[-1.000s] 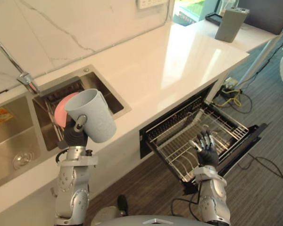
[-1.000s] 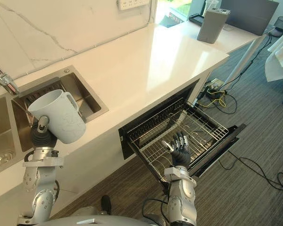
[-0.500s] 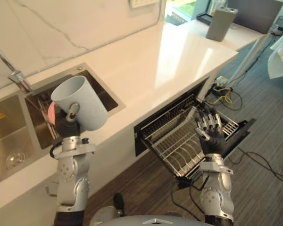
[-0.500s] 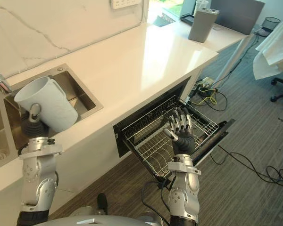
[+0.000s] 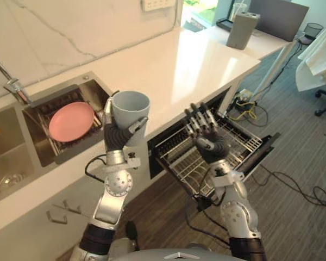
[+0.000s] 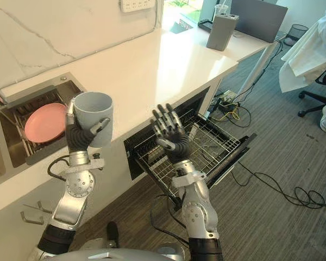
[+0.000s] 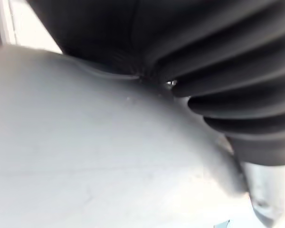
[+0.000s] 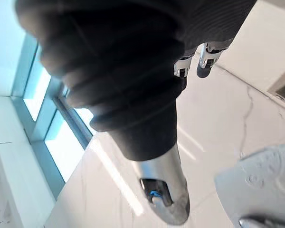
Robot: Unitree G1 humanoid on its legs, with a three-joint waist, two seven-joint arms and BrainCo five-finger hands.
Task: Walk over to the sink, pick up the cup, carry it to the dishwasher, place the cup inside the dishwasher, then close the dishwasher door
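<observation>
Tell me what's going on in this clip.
The robot stands between the sink and the open dishwasher. Its left hand grips a pale grey cup, held upright above the counter's edge. Its right hand is raised, open and empty, over the pulled-out rack. A pink plate lies in the sink. The cup is not yet in the dishwasher.
</observation>
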